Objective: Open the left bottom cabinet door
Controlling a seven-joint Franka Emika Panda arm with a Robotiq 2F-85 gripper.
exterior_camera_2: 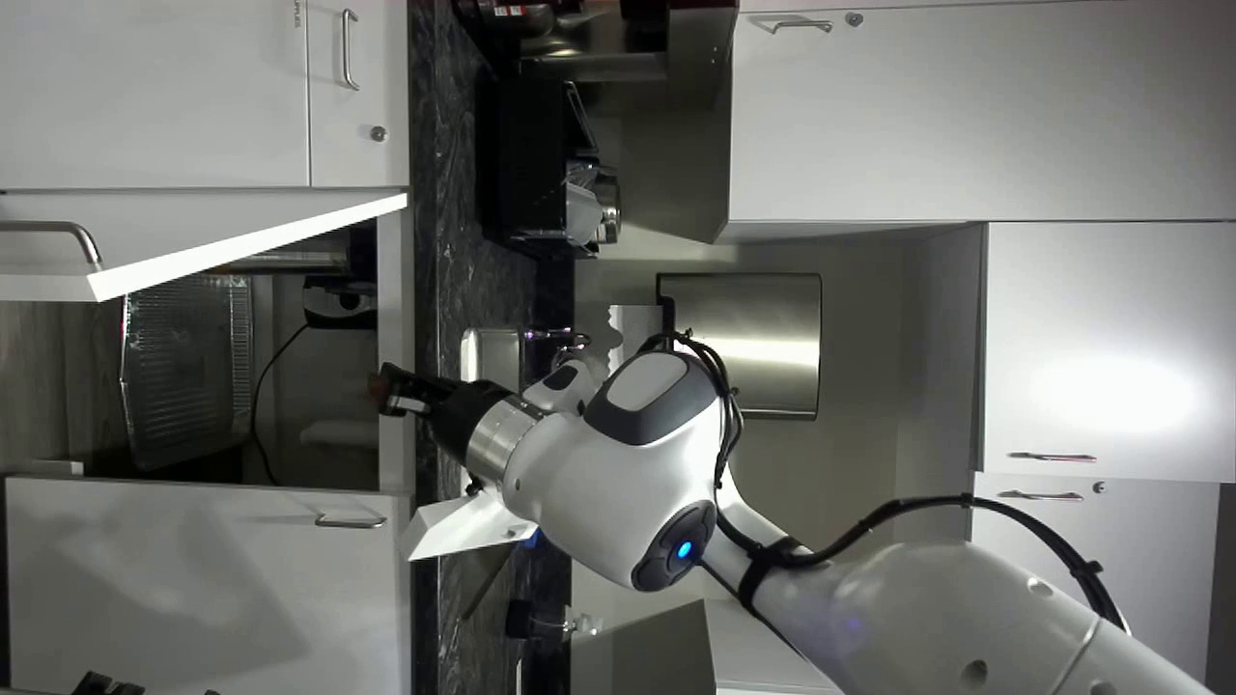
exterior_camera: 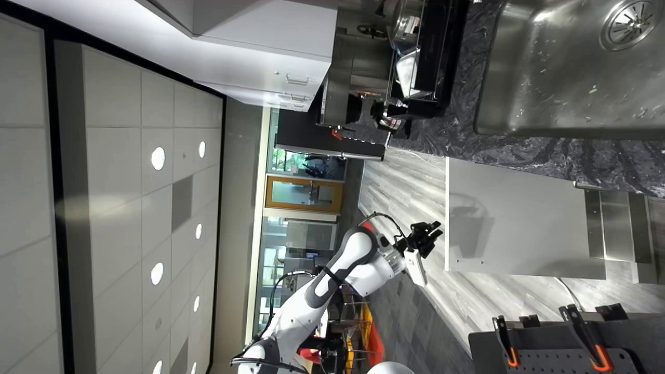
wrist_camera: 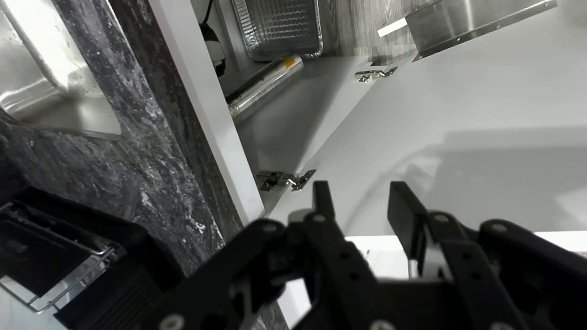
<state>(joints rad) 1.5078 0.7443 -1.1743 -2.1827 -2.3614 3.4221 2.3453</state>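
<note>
The left bottom cabinet door (wrist_camera: pixel 481 101) stands swung out, below our pincer (wrist_camera: pixel 361 185), which is spread apart with nothing in it. To push the door wider, we'd likely reach down inside.
</note>
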